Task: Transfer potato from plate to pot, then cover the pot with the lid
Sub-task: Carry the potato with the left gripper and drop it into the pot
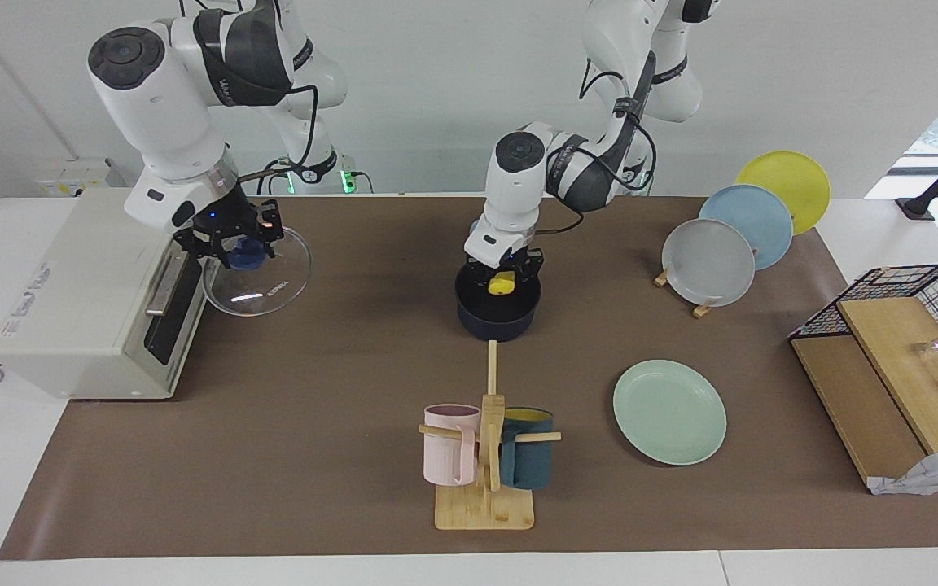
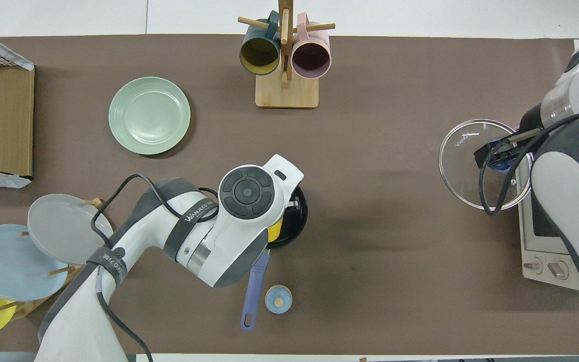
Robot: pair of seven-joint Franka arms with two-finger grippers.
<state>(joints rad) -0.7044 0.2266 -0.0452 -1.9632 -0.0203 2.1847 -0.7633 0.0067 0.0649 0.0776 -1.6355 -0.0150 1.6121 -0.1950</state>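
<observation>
My left gripper (image 1: 504, 275) is down over the open navy pot (image 1: 495, 322), shut on the yellow potato (image 1: 503, 284), which hangs in the pot's mouth. In the overhead view the left arm covers most of the pot (image 2: 298, 221); a sliver of potato (image 2: 274, 230) and the blue handle (image 2: 254, 284) show. The mint-green plate (image 1: 669, 412) lies bare, toward the left arm's end and farther from the robots than the pot. My right gripper (image 1: 245, 249) is shut on the blue knob of the glass lid (image 1: 269, 281) and holds it tilted in the air beside the oven.
A white toaster oven (image 1: 78, 301) stands at the right arm's end. A mug rack (image 1: 485, 456) with a pink and a teal mug stands farther out than the pot. A small bell (image 2: 278, 299) sits beside the pot handle. A rack of grey, blue and yellow plates (image 1: 713, 260) and a wire basket (image 1: 909, 301) stand at the left arm's end.
</observation>
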